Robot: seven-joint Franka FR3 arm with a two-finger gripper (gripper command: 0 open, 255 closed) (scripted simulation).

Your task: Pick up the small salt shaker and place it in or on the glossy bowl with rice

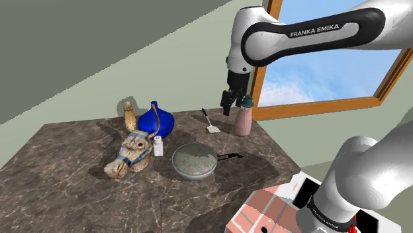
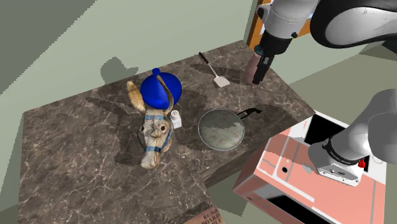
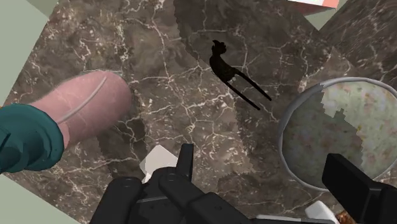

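Hand (image 3: 267, 175) nearest in wrist view: fingers (image 3: 348, 184) well apart, nothing between. Hovers high above desk (image 1: 59, 179), just beside pink bottle (image 1: 243, 119).

Shaker (image 1: 158, 145): small, white, upright on desk. Just beside donkey head (image 1: 131, 151), in front of blue vase (image 1: 155, 120), near bowl (image 1: 194, 161), on shoulder view's left of it. Well apart from hand.

Step in hand, as judged: approach to shaker, nothing gripped yet.

To do well:
- Clear bottle first, then cross above bowl.
- Descend straight over shaker.
- Set fingers on the free sides, away from donkey head and vase.
- Close low on body to avoid tipping.
- Bowl close by, so short lift likely enough.

Legible: "FRANKA EMIKA" on arm (image 1: 314, 28). No other writing readable.
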